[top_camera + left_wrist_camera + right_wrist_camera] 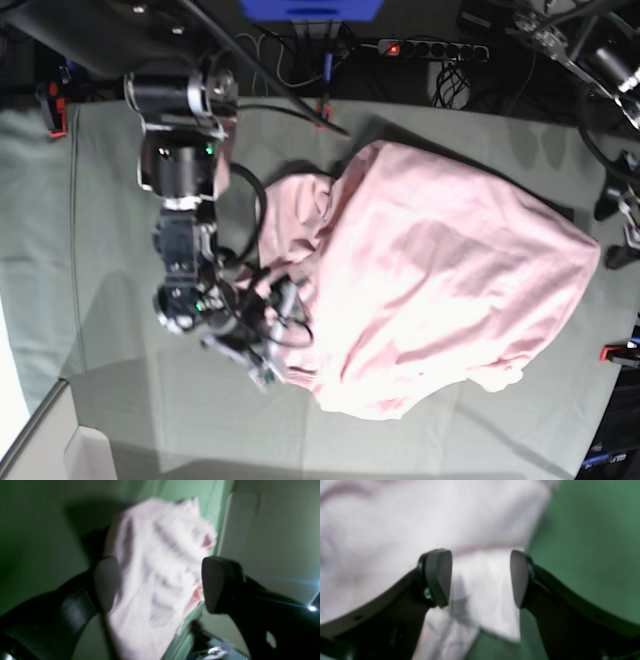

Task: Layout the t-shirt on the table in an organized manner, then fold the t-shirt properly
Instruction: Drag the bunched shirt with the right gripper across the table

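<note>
On the surface, which has a pale green cloth over it, the t-shirt lies in a big loose heap. It is pale pink and full of folds, not spread flat. It lies toward the side of the green cloth away from the black arm. One side of the heap bunches up next to that arm.

Beside the shirt's bunched side, the right gripper is low down, right at the edge of the pink cloth. In its own wrist view the right gripper has its jaws spread wide apart. A flap of pink shirt lies under the gap between them. The two pads are not pressing on it, so nothing is pinched. Green cloth shows just past the flap.

Above the shirt, the left gripper also has its jaws spread wide. That picture is blurry. Between the two dark pads you can see the shirt farther off, crumpled, with dark smeared stripes on it that may be letters. The pads are not touching it. The shirt sits near the edge of the green cloth there. This gripper shows only partly in the base view.

A small red clamp is fixed to the far edge of the surface, well away from the shirt.
</note>
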`<control>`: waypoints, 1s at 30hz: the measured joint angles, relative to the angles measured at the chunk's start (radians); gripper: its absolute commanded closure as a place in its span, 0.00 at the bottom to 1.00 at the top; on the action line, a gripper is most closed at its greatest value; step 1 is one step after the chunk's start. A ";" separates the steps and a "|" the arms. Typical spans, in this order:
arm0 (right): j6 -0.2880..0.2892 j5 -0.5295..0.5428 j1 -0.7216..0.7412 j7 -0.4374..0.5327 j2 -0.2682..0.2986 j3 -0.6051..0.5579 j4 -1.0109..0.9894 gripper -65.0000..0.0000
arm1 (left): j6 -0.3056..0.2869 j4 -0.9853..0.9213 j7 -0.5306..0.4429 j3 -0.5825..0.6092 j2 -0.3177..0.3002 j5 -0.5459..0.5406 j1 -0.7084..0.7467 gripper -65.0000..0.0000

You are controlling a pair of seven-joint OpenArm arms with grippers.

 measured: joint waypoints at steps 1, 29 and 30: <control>0.000 0.006 0.005 0.000 0.000 0.000 0.000 0.43 | 0.000 0.006 -0.003 -0.002 0.003 0.000 0.015 0.23; 0.000 -0.001 -0.051 0.122 0.006 0.007 0.086 1.00 | 0.000 0.047 -0.001 -0.050 0.027 0.002 0.107 0.30; 0.000 -0.001 -0.070 0.108 0.006 0.007 0.150 1.00 | 0.000 0.047 0.001 -0.050 0.027 -0.002 0.106 0.30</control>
